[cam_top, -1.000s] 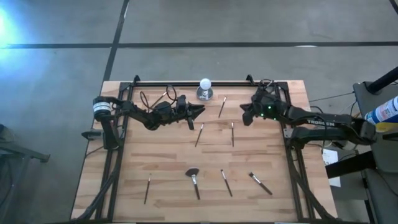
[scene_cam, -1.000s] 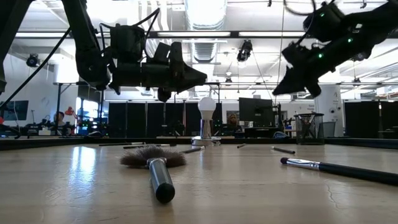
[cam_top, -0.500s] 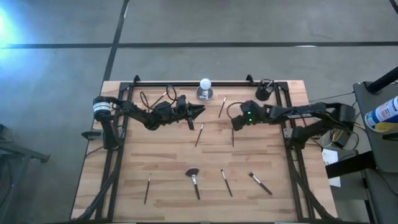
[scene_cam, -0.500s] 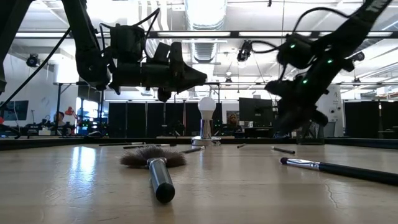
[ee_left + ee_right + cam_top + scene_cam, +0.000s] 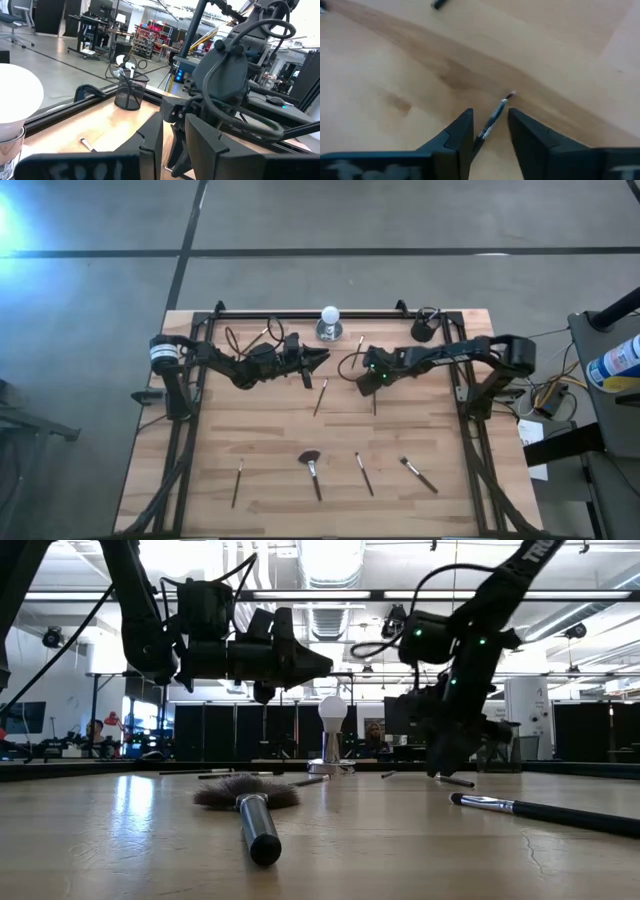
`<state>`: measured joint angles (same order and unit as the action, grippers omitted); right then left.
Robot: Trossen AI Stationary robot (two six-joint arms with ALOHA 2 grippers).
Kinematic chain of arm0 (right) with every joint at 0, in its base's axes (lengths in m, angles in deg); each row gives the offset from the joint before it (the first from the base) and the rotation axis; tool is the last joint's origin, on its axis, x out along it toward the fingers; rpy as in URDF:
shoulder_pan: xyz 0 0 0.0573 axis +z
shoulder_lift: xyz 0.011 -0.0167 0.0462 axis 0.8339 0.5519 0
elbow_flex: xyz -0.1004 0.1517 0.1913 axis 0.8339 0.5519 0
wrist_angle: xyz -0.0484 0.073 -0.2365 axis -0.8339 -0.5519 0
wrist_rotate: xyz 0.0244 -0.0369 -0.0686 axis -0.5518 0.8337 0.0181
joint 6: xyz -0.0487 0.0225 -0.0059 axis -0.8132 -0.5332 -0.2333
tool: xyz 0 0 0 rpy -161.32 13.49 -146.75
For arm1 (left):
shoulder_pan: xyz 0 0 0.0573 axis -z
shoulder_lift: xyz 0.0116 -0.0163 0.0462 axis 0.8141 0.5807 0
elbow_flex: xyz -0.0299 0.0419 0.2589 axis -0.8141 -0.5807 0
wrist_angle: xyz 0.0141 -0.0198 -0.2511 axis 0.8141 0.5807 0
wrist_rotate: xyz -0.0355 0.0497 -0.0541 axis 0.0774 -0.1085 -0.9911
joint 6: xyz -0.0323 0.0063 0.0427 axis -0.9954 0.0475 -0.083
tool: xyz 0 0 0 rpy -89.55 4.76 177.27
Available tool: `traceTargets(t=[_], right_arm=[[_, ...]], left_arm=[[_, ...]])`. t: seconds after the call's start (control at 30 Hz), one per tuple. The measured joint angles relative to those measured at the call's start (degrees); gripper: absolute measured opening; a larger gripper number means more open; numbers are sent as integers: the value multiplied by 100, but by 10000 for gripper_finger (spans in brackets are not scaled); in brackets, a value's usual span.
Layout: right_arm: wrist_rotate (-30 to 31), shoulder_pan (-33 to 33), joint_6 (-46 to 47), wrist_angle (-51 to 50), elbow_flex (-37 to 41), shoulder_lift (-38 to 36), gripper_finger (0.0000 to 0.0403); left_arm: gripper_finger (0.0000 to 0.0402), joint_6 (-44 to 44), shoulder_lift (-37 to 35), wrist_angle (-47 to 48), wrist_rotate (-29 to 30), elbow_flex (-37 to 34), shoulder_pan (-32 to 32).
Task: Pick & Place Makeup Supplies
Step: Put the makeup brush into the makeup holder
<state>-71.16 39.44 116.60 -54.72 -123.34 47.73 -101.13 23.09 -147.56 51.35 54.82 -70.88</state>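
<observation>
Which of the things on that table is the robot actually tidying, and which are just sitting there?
Part of the job:
- fan brush
- slim brush between the right gripper's open jaws
- other loose brushes and pencils
- black mesh cup

Just lying about:
- white ball on a silver base
- wooden table

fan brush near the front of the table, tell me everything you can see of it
The fan brush lies flat on the wooden table, in the front half near the middle. It has a short, thick dark handle, a shiny ferrule that looks like metal, and brown bristles spread into a flat fan. In the high view the fanned head points toward the far edge. It touches only the table; the other brushes lie apart from it, and neither gripper is near it.
</observation>
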Motion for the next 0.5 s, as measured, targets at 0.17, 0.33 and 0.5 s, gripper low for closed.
traceTargets(t=[0.17,0.33,0.5], right_arm=[[96,13,-186,-293,-287,345,86],[370,31,-497,-499,-391,390,48],[472,10,-862,-466,-291,259,23]], left_arm=[[75,0,0,2,0,0,0],[75,0,0,2,0,0,0],[75,0,0,5,1,0,0]])
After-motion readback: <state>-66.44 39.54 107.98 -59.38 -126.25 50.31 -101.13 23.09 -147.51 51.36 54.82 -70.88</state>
